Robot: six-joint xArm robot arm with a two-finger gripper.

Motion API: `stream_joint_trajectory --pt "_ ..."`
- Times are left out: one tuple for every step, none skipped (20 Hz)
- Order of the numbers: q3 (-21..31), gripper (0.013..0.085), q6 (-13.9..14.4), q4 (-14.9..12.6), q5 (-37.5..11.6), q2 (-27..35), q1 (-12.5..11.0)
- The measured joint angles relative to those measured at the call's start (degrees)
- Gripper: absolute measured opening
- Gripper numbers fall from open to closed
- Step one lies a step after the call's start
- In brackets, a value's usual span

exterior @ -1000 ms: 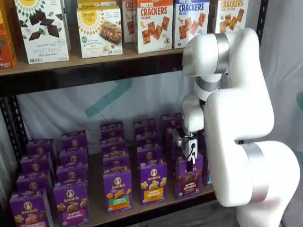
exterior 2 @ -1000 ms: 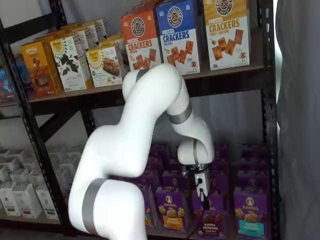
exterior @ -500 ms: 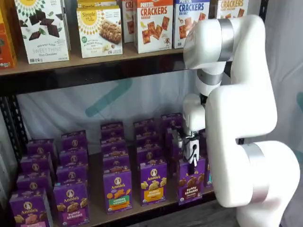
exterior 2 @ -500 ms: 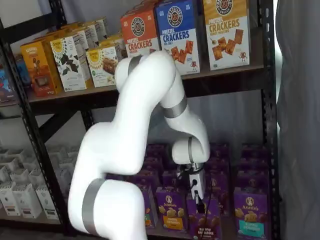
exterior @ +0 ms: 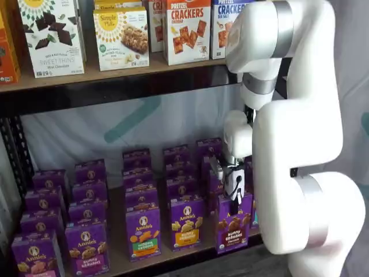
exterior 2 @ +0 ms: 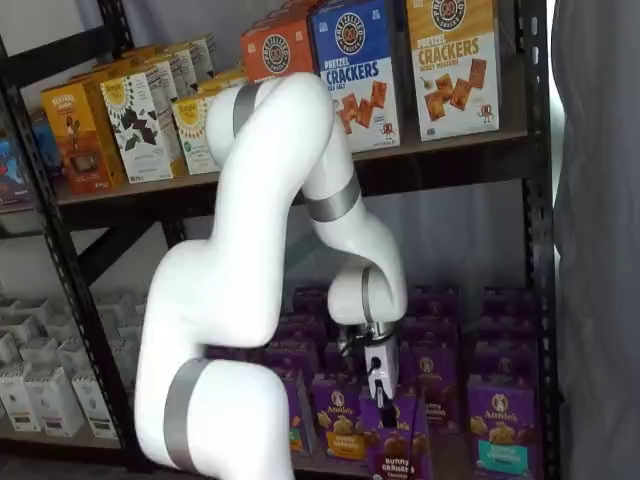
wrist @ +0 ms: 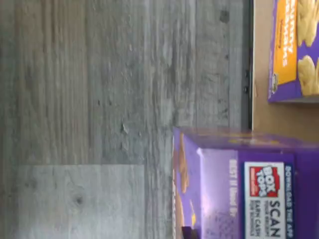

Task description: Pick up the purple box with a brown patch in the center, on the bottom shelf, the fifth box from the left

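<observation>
We are seeing the gripper (exterior 2: 380,392) clamping the purple box (exterior 2: 396,447) beyond the bottom shelf (exterior: 173,254) edge; the wrist view and one shelf view are showing floor (wrist: 99,99) beneath.

Even, soft indoor light around me; my wrist view is mostly sharp, both shelf views slightly grainy, shadows under the shelves.

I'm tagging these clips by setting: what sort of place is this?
Probably a mock grocery aisle set up for robot picking: a black metal rack with wooden boards, rows of purple cartons below, cracker boxes above, and a cloth backdrop instead of a wall.
</observation>
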Motion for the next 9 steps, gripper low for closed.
stream_joint_trajectory --pt "0.9 0.0290 -0.4 0.6 0.1 -1.0 0.2" --pt "1.8 0.0290 -0.7 1.1 0.1 -1.9 0.3" --pt "2.6 0.0290 -1.0 1.6 0.2 -2.9 0.5" --pt "3.5 0.0290 -1.1 1.9 0.3 -3.9 0.7" --pt "4.1 0.0290 -0.9 1.8 0.4 -4.6 0.8" --pt "4.8 0.0290 -0.6 1.6 0.5 -5.4 0.9" --pt "5.4 0.0290 -0.6 1.6 0.6 -6.2 1.0" --pt "5.9 0.0290 -0.6 1.8 0.7 -6.8 1.1" --pt "6.5 0.0290 -1.0 2.3 0.8 -7.4 1.2"
